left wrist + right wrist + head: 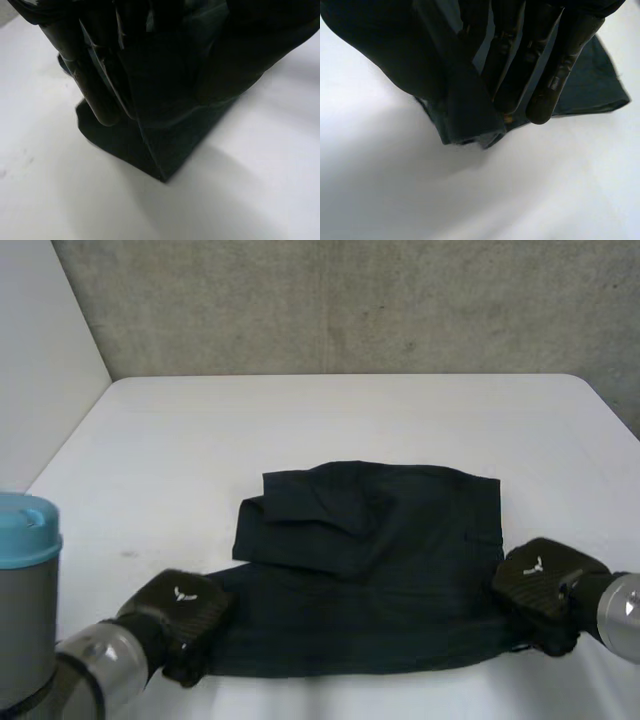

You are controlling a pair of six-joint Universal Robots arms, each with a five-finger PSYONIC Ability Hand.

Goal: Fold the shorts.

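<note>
The left arm (28,575), grey with a light-blue cap, stands in the lower left corner of the head view. Just right of it the left hand (182,612) sits on the lower left corner of the shorts (400,580). The shorts are dark and lie on the white table (350,410), their near edge held up by both hands, at the centre and lower centre of the frame. One flap is folded over on their upper left part. The right hand (545,582) is at the right of the frame, on the lower right corner of the cloth. A grey wall (350,300) runs across the top, behind the table.

In the left wrist view, the fingers (97,90) and thumb (235,60) close on the cloth between them. A pointed corner of the shorts (165,150) pokes out past the fingertips over the table.

In the right wrist view, the straight fingers (545,85) lie over the shorts (590,90), with the thumb (395,55) opposite. A fold of cloth seems pinched between them, though dark on dark makes this hard to read.
</note>
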